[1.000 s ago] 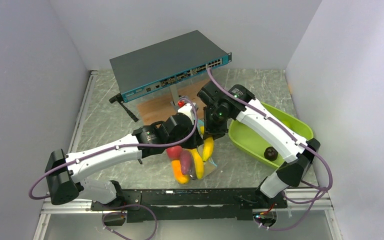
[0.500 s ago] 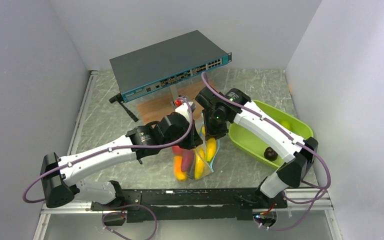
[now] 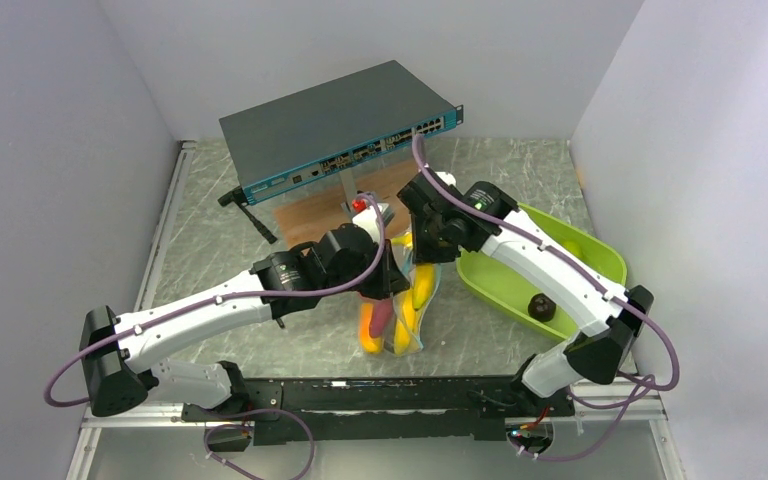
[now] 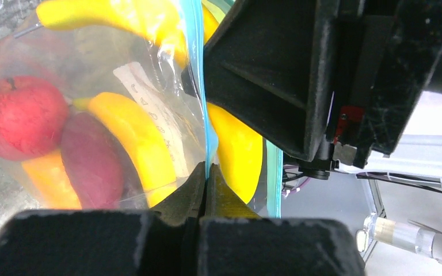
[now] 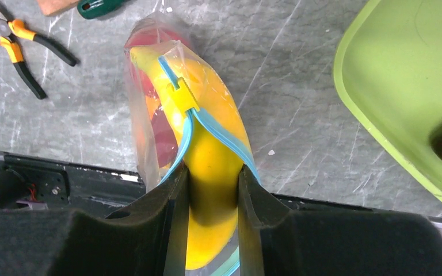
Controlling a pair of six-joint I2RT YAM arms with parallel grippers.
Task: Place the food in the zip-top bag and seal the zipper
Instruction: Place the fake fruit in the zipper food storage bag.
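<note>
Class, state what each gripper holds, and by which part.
Left gripper pinches the bag by its blue zipper strip; right gripper clamps the banana around its middle.

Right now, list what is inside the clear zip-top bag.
Inside the zip-top bag: a red apple, a purple eggplant, a yellow banana, an orange piece, and a second banana halfway through the mouth. Anything behind them is covered.

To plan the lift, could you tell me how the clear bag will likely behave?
Probably floppy: the zip-top bag has thin film crinkling around the fruit. Likely bottom-heavy, so it may sag below the left gripper.
</note>
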